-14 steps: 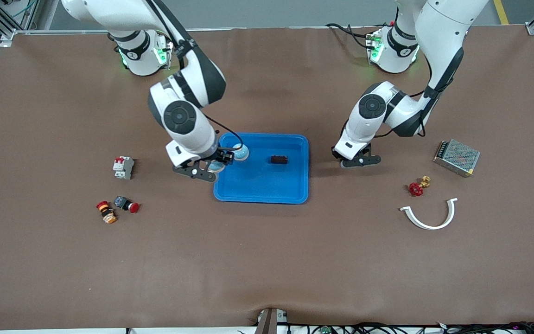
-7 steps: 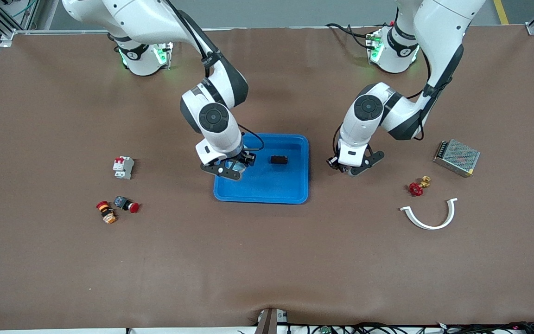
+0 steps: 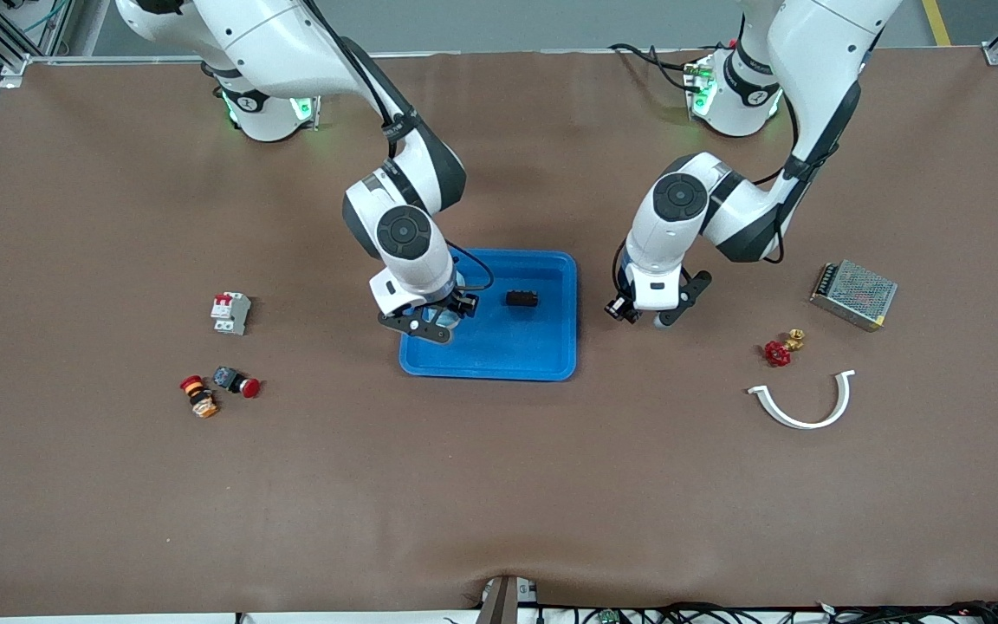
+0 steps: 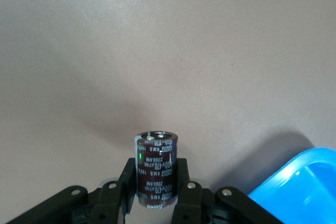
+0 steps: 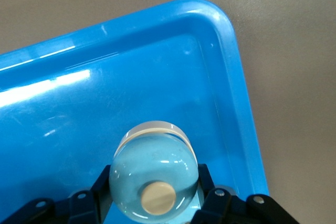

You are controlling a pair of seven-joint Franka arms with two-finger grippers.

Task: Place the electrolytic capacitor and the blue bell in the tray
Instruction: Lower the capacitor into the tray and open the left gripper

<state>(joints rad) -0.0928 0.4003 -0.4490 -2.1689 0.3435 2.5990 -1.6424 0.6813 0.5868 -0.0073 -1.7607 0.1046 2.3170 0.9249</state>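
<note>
Breaker (image 3: 230,313): a small white switch block with a red top, on the table toward the right arm's end, well apart from the tray.
Push buttons (image 3: 220,387): a little cluster of red, black and orange parts, nearer to the front camera than the breaker.
Right gripper (image 3: 430,327): over the tray's end that faces the right arm's side, fingers clamped on the blue bell.
Blue bell (image 5: 153,174): a pale blue dome with a cream knob on top, held between the black fingers (image 5: 207,195) above the tray floor, close to one rounded corner.
Tray (image 3: 499,355): bright blue, shallow, raised rim, in the middle of the table between the two grippers.
Black part (image 3: 521,299): a small dark block lying inside the tray, apart from the bell.
Left gripper (image 3: 648,314): over bare table just beside the tray's rim on the left arm's side, clenched on the capacitor.
Capacitor (image 4: 155,167): a dark brown cylinder with pale printing and a silvery end, pinched between the fingers (image 4: 185,192); it is outside the tray, whose corner shows near it in the left wrist view.
Red valve (image 3: 780,348): a red handwheel on a brass fitting, toward the left arm's end.
White clamp (image 3: 804,402): a curved half ring, nearer to the front camera than the valve.
Power supply (image 3: 853,294): a metal mesh box, farther from the front camera than the valve.
</note>
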